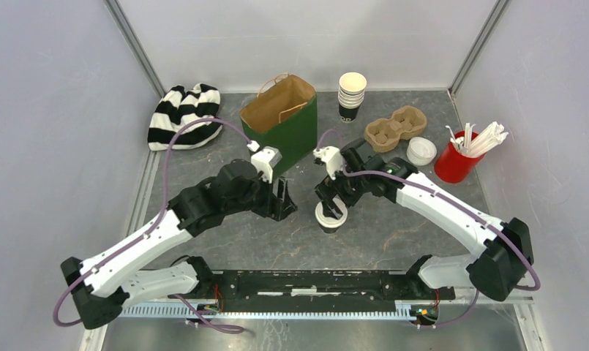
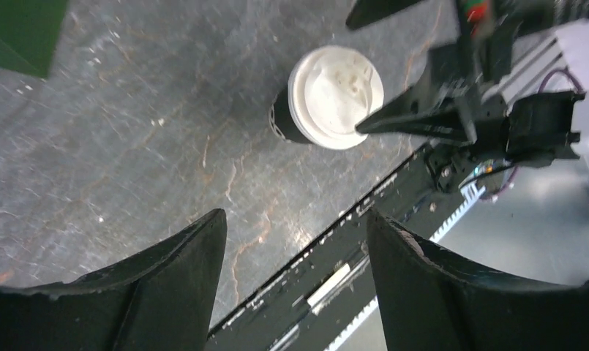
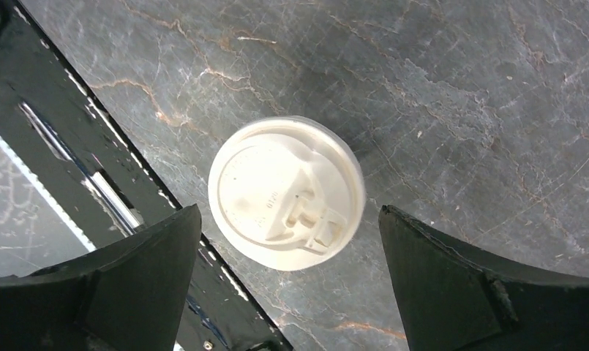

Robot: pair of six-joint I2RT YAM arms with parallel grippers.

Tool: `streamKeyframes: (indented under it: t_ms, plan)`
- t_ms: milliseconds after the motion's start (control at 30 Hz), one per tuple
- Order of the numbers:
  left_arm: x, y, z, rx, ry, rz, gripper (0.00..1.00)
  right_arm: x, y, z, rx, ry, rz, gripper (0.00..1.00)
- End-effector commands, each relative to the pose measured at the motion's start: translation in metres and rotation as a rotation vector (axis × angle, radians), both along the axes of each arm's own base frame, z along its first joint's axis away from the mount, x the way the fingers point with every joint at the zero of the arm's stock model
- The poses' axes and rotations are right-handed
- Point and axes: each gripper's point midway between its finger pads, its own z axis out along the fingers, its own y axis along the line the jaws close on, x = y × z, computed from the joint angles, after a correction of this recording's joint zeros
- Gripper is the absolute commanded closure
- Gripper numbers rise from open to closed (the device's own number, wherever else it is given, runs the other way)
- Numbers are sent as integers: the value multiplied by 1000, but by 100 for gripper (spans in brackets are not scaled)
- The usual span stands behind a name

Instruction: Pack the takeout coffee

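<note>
One takeout coffee [image 1: 329, 218] stands upright on the grey table: a dark paper cup with a white lid [image 3: 286, 194]. My right gripper [image 1: 334, 202] hovers just above it, open. In the right wrist view its fingers straddle the lid without touching it. My left gripper [image 1: 284, 202] is a little to the cup's left, open and with nothing between its fingers. From the left wrist view the lidded cup [image 2: 335, 95] sits ahead of the left gripper [image 2: 295, 219], with a right finger [image 2: 423, 113] reaching over its rim.
A green paper bag [image 1: 280, 121] stands open behind the left gripper. Farther back are a stack of unlidded cups [image 1: 352, 93], a cardboard cup carrier [image 1: 395, 128], a pile of white lids [image 1: 421, 151], a red cup of stirrers [image 1: 456, 159] and a striped cloth [image 1: 183, 113].
</note>
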Motion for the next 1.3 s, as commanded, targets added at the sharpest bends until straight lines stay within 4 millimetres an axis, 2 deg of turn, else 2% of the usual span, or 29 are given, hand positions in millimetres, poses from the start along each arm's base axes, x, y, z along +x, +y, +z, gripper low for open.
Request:
streamKeyframes:
  t_ms: [0, 200, 533, 900, 1267]
  plan:
    - [22, 5, 30, -108, -145, 117, 23, 6, 7, 10, -95, -106, 32, 2]
    - [26, 16, 52, -135, -214, 151, 23, -3, 17, 2, -161, -137, 66, 2]
    - [29, 13, 57, -127, -230, 139, 23, 0, 18, -8, -235, -160, 61, 2]
    - [32, 7, 54, -101, -232, 112, 23, 2, 26, 17, -176, -191, 40, 3]
    - [35, 2, 61, -102, -247, 97, 24, -5, 21, -8, -198, -150, 51, 2]
